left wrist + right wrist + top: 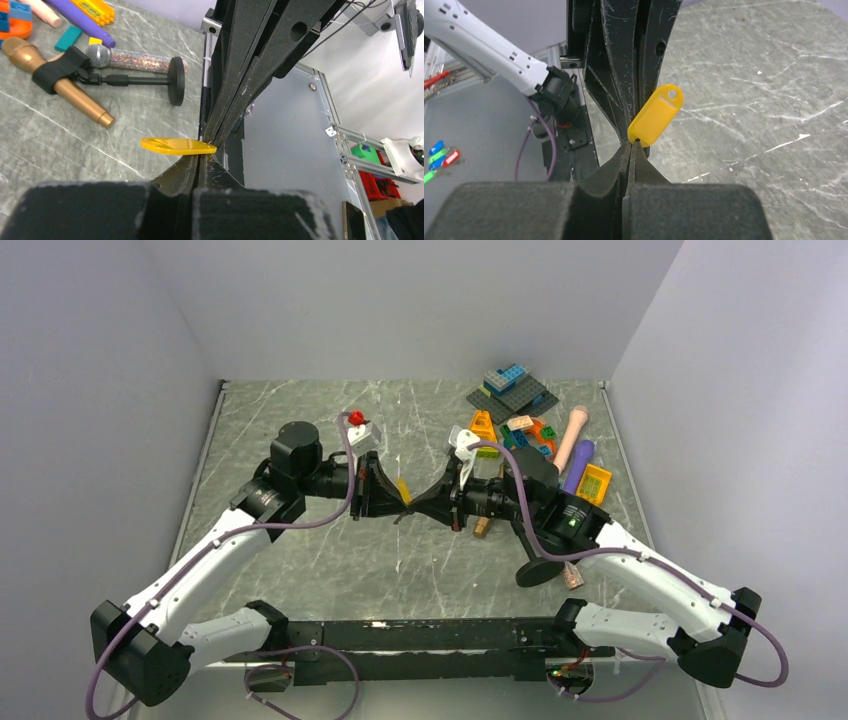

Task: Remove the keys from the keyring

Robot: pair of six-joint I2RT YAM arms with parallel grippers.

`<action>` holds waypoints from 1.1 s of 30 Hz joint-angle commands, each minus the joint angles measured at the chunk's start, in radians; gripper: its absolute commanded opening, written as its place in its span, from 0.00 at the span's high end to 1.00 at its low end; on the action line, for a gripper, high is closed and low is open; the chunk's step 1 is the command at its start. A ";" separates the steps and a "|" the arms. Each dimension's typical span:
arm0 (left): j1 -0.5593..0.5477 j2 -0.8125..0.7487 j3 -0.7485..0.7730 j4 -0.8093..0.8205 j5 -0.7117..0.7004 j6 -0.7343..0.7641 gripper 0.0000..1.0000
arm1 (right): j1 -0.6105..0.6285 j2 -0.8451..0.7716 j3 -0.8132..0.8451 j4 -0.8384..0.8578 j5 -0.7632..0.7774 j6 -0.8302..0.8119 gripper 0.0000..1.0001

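Observation:
My two grippers meet tip to tip above the middle of the table, the left gripper coming from the left and the right gripper from the right. Both are shut. A yellow plastic tag sticks out from the point where the tips touch, its small holed end pointing away from the grippers. From the left gripper the tag shows flat, edge on. Of the keyring only a thin glint of wire shows between the tips. The keys are hidden.
Toys crowd the back right: a brick plate, orange and coloured blocks, pink and purple sticks. A gold toy microphone and a stand's black base lie under the right arm. A red-topped white piece sits behind the left arm.

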 commanded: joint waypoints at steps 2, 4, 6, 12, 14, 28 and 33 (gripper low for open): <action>-0.081 0.019 0.071 -0.011 0.068 0.062 1.00 | 0.023 -0.004 0.041 -0.096 -0.042 -0.080 1.00; -0.096 0.032 0.074 -0.024 0.074 0.066 1.00 | 0.022 -0.014 0.036 -0.128 -0.034 -0.091 1.00; -0.111 0.047 0.082 -0.035 0.085 0.073 1.00 | 0.018 -0.022 0.028 -0.149 -0.027 -0.086 1.00; -0.165 0.078 0.105 -0.111 0.074 0.130 1.00 | -0.010 -0.021 0.012 -0.210 -0.069 -0.051 1.00; -0.178 0.081 0.115 -0.147 0.058 0.164 1.00 | -0.026 -0.015 0.003 -0.236 -0.082 -0.033 1.00; -0.251 0.128 0.160 -0.309 -0.088 0.276 1.00 | -0.214 0.065 0.023 -0.364 -0.205 0.164 1.00; -0.269 0.145 0.165 -0.325 -0.131 0.327 1.00 | -0.284 0.086 -0.011 -0.370 -0.326 0.198 1.00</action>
